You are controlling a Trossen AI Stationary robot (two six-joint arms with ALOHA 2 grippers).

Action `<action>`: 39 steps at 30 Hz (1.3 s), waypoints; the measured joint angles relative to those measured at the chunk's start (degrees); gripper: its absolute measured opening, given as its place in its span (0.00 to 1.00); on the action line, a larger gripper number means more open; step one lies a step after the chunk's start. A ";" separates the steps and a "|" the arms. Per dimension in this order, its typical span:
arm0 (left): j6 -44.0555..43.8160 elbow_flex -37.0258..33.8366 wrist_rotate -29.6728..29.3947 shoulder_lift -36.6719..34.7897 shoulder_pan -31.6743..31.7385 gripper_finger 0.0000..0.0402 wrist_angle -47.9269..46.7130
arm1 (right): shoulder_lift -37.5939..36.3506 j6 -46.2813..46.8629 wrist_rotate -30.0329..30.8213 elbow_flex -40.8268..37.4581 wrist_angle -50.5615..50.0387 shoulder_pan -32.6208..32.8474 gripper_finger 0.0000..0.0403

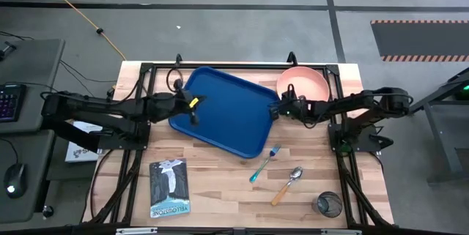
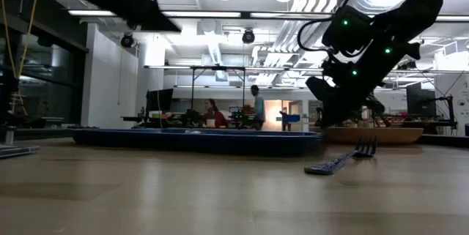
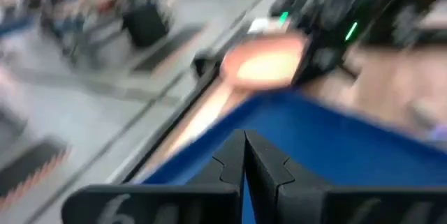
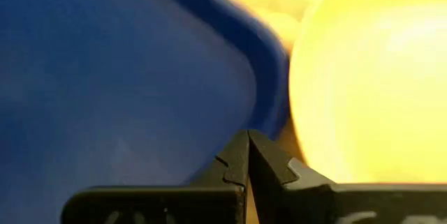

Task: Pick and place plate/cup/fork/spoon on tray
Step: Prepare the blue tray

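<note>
Tableware is not yet on the tray [image 1: 227,114]: it lies empty on the far middle of the wooden worktop [image 1: 220,184], turned at an angle. The plate [image 1: 306,83] sits just right of it, near the far right corner, very close to the tray's rim. The fork [image 1: 264,163] and the spoon [image 1: 287,185] lie on the bare wood nearer, right of centre, and the cup [image 1: 329,205] stands at the near right corner. A dark booklet [image 1: 168,187] lies at the near left.

The left end effector [image 1: 192,105] hangs over the left part of the tray; in its wrist view its fingers [image 3: 246,161] are pressed together with nothing between them. The right end effector [image 1: 282,107] is at the gap between the tray's right corner and the plate, and its fingers [image 4: 246,160] are also closed and empty.

I judge that no item is grasped yet and the plate is probably the first target. The risk here is the narrow gap. With closed fingers the right end effector cannot take the plate's rim; if it goes down so, it may push the plate against the tray or off the far edge, or shift the tray. The plate is shallow and smooth, so a thin grip on the rim can slip.
</note>
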 joint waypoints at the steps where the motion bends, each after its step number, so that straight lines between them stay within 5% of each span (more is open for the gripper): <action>1: -1.78 0.00 -0.23 0.02 0.92 0.00 -2.50 | 0.00 -1.13 -0.16 0.00 0.81 -0.60 0.00; 10: -14.93 0.00 9.45 1.97 10.68 0.00 -18.51 | -3.82 -9.93 -10.42 4.42 -2.67 -1.08 0.00; 22: -17.45 0.45 17.33 17.85 17.42 0.00 -22.55 | -3.02 -7.02 -15.49 14.12 -34.59 6.74 0.00; 39: -15.38 0.46 17.60 23.75 20.71 0.00 -27.54 | 5.20 -0.07 -12.71 9.31 -19.31 9.18 0.00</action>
